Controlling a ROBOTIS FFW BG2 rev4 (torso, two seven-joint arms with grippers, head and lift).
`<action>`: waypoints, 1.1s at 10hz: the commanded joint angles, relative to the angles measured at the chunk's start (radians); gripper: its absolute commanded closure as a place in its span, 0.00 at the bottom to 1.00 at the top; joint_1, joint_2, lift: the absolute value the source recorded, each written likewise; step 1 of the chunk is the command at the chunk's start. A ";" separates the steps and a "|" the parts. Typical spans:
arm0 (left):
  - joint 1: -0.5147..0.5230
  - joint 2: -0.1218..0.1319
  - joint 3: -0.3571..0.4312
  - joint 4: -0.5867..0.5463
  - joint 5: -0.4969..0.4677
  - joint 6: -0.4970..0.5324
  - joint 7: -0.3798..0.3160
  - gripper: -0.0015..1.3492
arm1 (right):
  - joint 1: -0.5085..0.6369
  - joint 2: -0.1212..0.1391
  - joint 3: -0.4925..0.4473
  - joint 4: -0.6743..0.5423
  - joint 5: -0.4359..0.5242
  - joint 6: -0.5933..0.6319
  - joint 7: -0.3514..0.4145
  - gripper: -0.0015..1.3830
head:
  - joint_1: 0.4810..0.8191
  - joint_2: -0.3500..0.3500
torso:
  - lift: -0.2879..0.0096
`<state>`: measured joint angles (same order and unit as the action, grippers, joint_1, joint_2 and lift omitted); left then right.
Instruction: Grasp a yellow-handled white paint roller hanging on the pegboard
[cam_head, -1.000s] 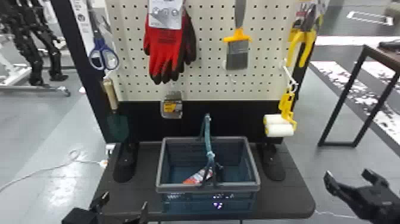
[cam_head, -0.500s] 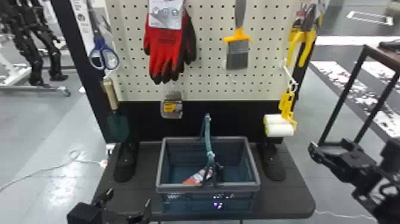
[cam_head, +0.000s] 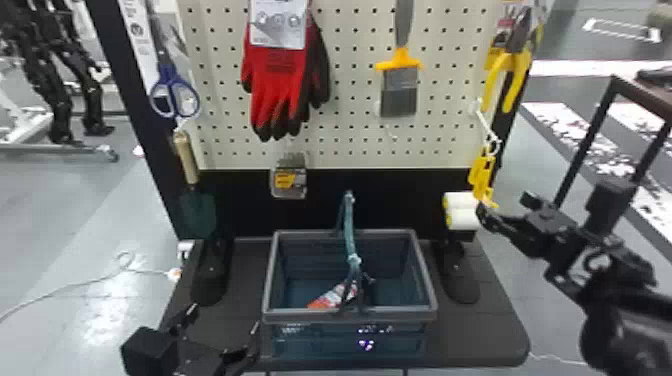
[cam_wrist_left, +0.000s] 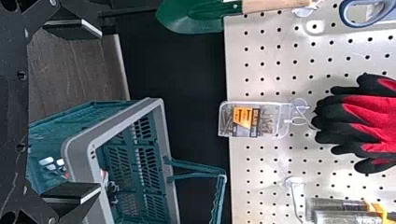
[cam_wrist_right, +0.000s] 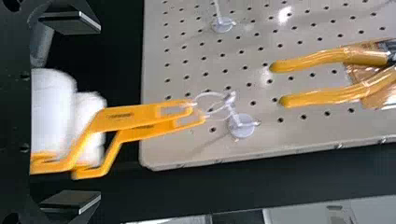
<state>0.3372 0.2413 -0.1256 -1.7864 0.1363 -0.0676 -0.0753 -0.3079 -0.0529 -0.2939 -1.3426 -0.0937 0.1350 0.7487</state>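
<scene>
The paint roller hangs by a white loop from a peg at the pegboard's lower right, its yellow handle pointing up and its white roller below the board's edge. In the right wrist view the white roller and yellow handle lie straight ahead. My right gripper is open just right of the roller; the roller sits ahead of its fingertips without touching them. My left gripper is open and low at the table's front left, its fingers facing the basket.
A teal basket with an upright handle stands mid-table. On the pegboard hang scissors, red gloves, a paint brush, yellow pliers, a screw box and a green trowel. A dark table frame stands to the right.
My right arm has risen from the lower right and swung left to the roller. The left gripper has shifted slightly at the table's front.
</scene>
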 joint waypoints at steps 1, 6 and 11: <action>-0.004 -0.016 -0.002 0.010 0.000 -0.004 -0.001 0.11 | -0.056 -0.028 0.050 0.048 -0.032 0.000 0.004 0.04 | 0.20 0.50 | 0.63; -0.046 -0.010 -0.025 0.041 0.008 -0.021 -0.018 0.11 | -0.146 -0.076 0.206 0.194 -0.110 0.003 0.029 0.04 | 0.20 0.50 | 0.63; -0.044 -0.017 -0.022 0.050 0.009 -0.031 -0.026 0.11 | -0.142 -0.082 0.206 0.161 -0.043 -0.020 0.001 0.93 | 0.20 0.50 | 0.63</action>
<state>0.2932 0.2198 -0.1473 -1.7364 0.1444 -0.0971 -0.1028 -0.4540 -0.1371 -0.0862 -1.1767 -0.1393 0.1184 0.7527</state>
